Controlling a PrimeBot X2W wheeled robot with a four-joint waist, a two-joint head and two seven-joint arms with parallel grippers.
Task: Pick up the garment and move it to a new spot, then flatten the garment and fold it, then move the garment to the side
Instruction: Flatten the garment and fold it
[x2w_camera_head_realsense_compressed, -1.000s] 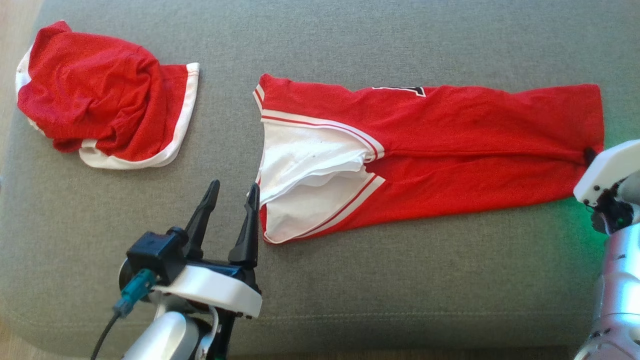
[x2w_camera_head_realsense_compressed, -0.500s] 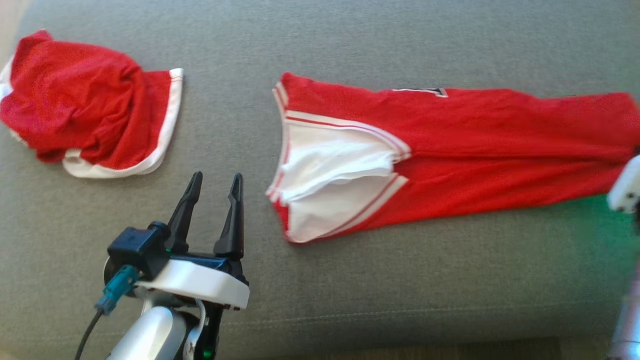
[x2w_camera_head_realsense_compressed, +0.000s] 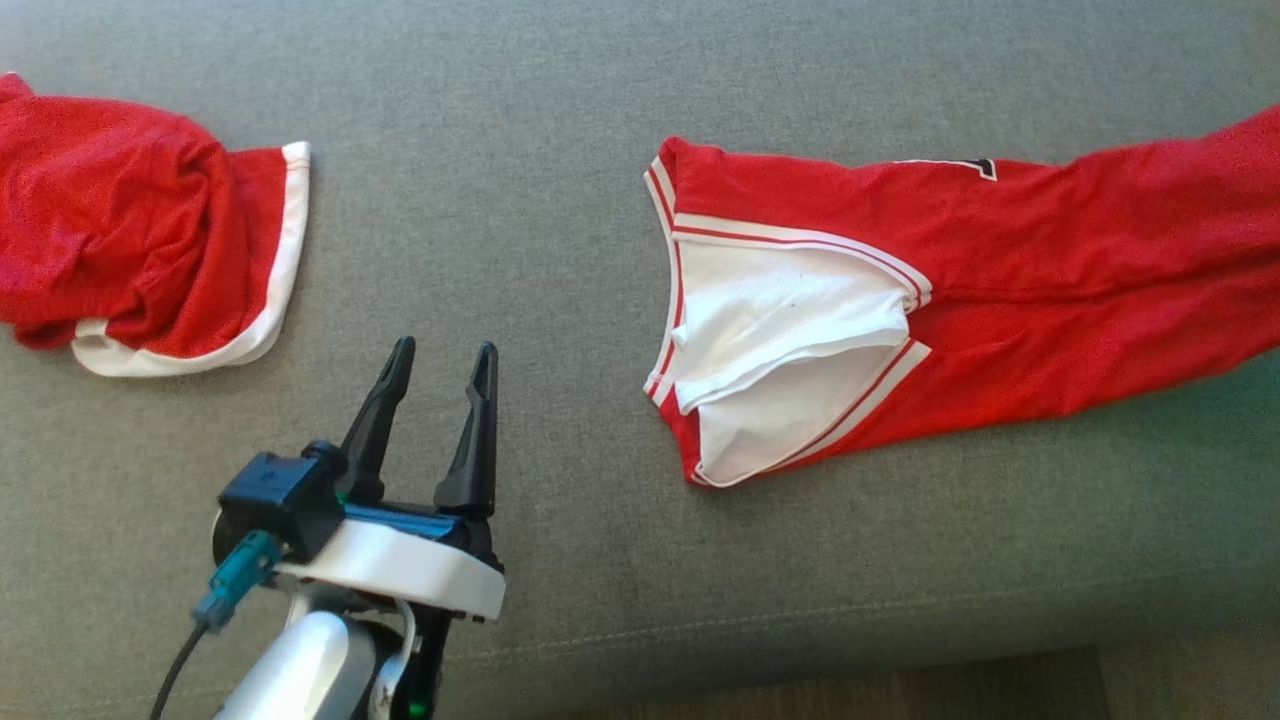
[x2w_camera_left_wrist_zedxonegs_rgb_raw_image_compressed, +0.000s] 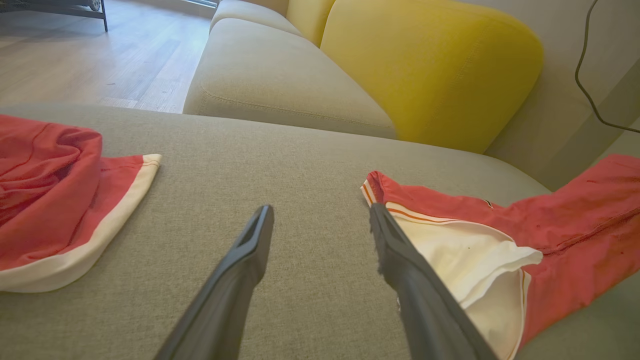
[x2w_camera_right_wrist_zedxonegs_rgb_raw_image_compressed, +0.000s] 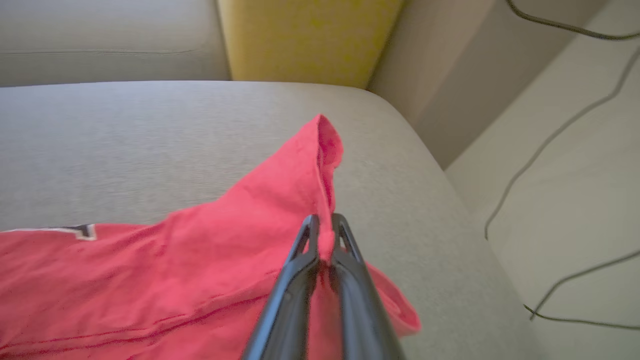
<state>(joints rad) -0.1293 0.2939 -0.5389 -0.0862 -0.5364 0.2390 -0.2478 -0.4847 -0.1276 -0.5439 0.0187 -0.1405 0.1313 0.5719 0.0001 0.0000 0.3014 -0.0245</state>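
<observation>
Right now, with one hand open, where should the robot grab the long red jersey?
Take the jersey by its white-trimmed end, coming from the robot's left, where the open left hand sits. That end lies flat and free, opposite the end pinched by the right hand.

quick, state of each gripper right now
Left gripper: open, holding nothing.
Right gripper: shut, pinching an edge of the jersey.
</observation>
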